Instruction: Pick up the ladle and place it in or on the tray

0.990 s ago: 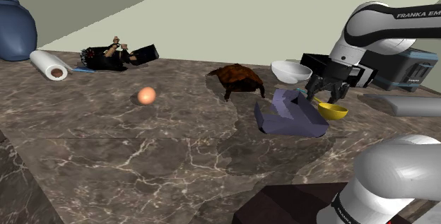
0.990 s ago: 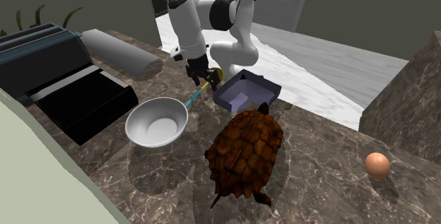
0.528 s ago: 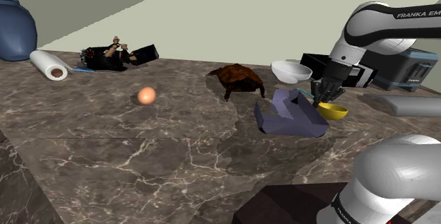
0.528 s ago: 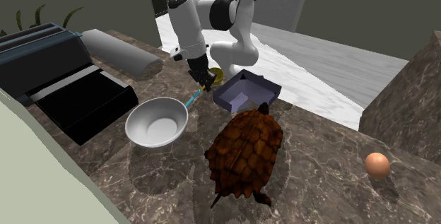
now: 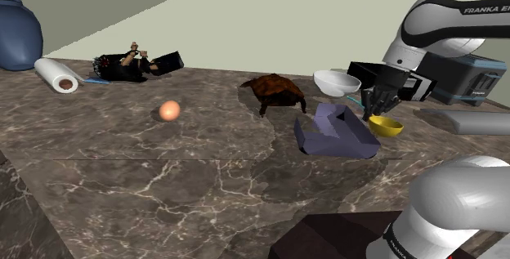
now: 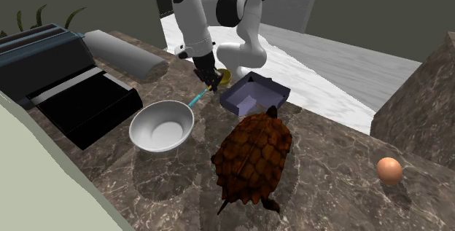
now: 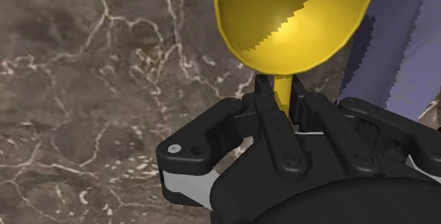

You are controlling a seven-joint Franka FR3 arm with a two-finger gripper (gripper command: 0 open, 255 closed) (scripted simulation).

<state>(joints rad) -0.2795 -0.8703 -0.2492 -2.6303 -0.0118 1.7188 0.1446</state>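
Note:
The ladle has a yellow bowl (image 5: 385,126) and a thin teal handle (image 6: 195,100). It sits on the marble counter just beside the purple-grey tray (image 5: 335,131), on the side away from the turtle. My black gripper (image 5: 378,106) stands over it, shut on the ladle's stem right behind the bowl. In the wrist view the fingertips (image 7: 265,88) clasp the yellow stem, with the bowl (image 7: 293,18) just beyond them and the tray's wall (image 7: 403,53) alongside. In the second exterior view the gripper (image 6: 211,84) is between the white bowl and the tray (image 6: 251,95).
A white bowl (image 5: 335,80) and a brown turtle (image 5: 276,90) lie close to the tray. A black appliance (image 6: 73,98) and a grey cylinder (image 6: 124,53) stand behind the bowl. An orange ball (image 5: 169,110), a paper roll (image 5: 55,75) and a blue vase (image 5: 16,33) are far off.
The fingers went from open to shut on the ladle's stem. Since then the hand has risen slightly and the ladle's handle has lifted a little with it.

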